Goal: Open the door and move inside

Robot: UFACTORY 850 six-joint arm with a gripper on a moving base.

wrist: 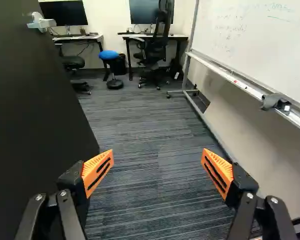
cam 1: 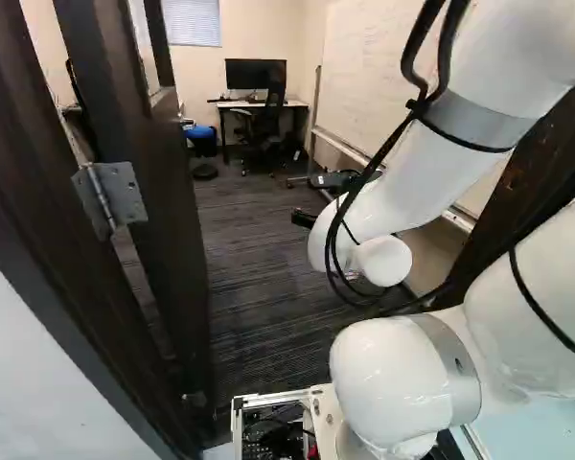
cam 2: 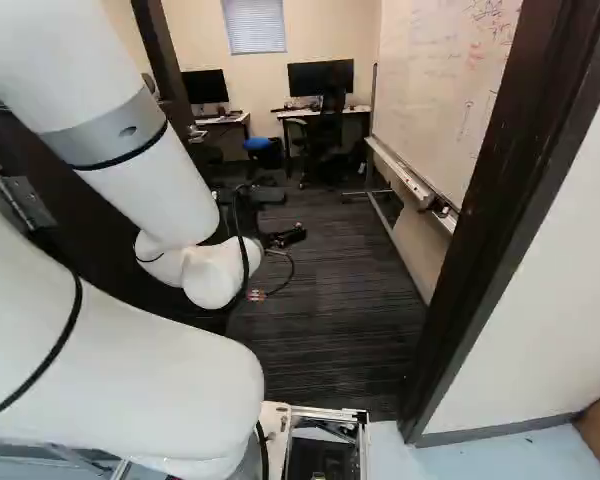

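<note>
With the gripper (wrist: pixel 157 159) spread and empty and the door (cam 1: pixel 168 211) open at the left of the left base view, we should creep forward centrally, keeping the arm (cam 1: pixel 388 199) off door and frame (cam 2: pixel 510 210).

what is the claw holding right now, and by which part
Nothing is held: the claw stands open, its orange pads wide apart with only carpet seen between them.
</note>
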